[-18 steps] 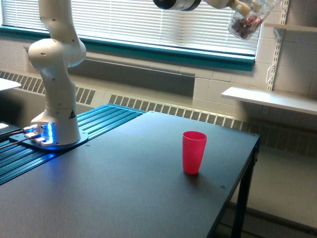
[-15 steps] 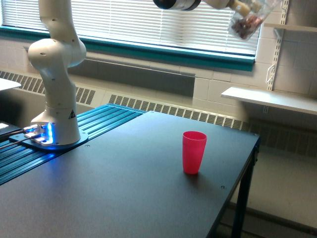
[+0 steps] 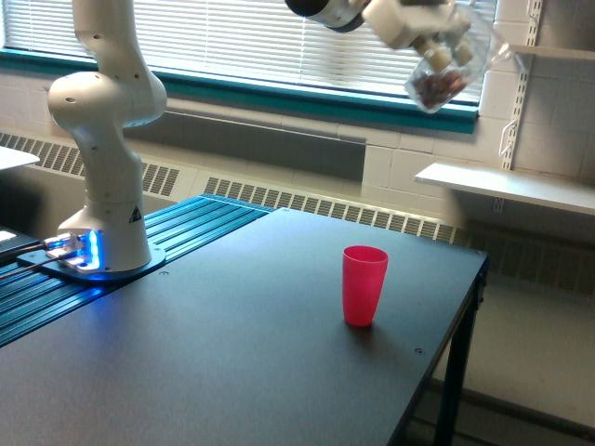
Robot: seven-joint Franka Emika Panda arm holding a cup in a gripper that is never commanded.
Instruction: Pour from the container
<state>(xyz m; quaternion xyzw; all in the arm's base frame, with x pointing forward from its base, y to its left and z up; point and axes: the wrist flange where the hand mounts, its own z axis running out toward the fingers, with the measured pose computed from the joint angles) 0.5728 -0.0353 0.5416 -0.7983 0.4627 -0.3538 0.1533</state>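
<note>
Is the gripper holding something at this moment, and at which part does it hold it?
Yes. The gripper holds the clear plastic cup, tilted, high above the table. Its fingers grip the upper part of the cup's side. Dark reddish contents show inside.

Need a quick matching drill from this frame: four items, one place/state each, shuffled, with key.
Column 1
1. clear cup
2. pink cup
3. robot base
4. wall shelf

Column 2
A. upright on the dark table, looks empty from here
B. mounted by the wall at the exterior view's right
C. held tilted high in the air by the gripper, dark reddish contents inside
D. on the blue ribbed surface at the exterior view's left, blue lights on

Pairs: 1-C, 2-A, 3-D, 4-B
</note>
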